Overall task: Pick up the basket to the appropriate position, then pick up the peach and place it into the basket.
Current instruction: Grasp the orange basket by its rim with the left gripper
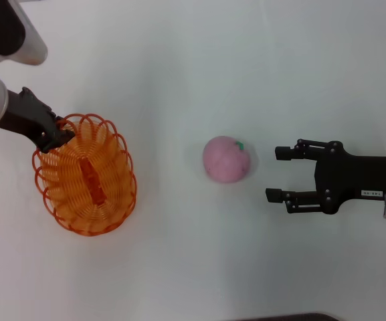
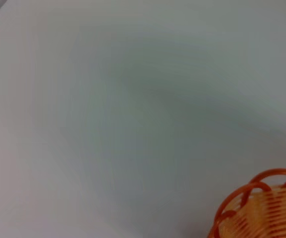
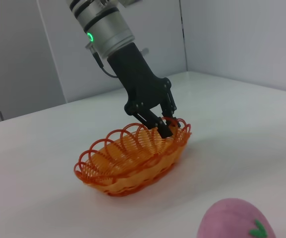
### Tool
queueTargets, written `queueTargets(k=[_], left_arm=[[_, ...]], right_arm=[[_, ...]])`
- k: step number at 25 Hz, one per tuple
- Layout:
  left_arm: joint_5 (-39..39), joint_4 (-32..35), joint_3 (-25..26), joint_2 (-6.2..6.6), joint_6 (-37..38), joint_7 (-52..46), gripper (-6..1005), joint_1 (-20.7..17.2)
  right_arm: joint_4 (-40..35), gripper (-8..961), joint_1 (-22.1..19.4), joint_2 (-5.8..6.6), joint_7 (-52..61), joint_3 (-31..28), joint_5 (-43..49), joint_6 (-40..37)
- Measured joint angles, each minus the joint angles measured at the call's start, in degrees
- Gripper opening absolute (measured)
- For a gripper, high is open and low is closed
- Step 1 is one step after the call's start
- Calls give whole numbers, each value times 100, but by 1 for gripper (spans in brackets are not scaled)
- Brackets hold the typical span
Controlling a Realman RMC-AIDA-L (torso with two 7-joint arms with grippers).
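On the white table [image 1: 193, 67], toward its left: oval orange woven basket [image 1: 85, 177], resting flat, far rim loop between closing left gripper [image 3: 162, 124] fingers, nothing inside. Right of centre, well apart: pink peach [image 1: 227, 159], green leaf toward right gripper [image 1: 276, 174], fingers wide open, holding nothing. Behind, pale grey walls [image 3: 232, 34].

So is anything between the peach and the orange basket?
No. In the head view, only bare white table separates the peach from the basket.
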State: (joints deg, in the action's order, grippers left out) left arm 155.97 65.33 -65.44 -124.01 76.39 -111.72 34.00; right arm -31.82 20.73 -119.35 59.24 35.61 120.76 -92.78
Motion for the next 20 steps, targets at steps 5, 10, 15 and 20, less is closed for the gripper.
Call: queueTargets(k=[5, 10, 15, 20], left_arm=[[-54, 152, 15, 0, 168, -225, 212, 15], [-410, 281, 243, 3, 629, -276, 211, 45], [-565, 442, 590, 22, 1058, -584, 150, 132], [-572, 468, 930, 33, 1315, -964, 91, 195]], right_arm=[[0, 855, 14, 0, 0, -1, 0, -10], [0, 855, 29, 0, 0, -1, 0, 2], [0, 855, 30, 0, 0, -1, 0, 4], [2, 855, 37, -6, 0, -1, 0, 0]])
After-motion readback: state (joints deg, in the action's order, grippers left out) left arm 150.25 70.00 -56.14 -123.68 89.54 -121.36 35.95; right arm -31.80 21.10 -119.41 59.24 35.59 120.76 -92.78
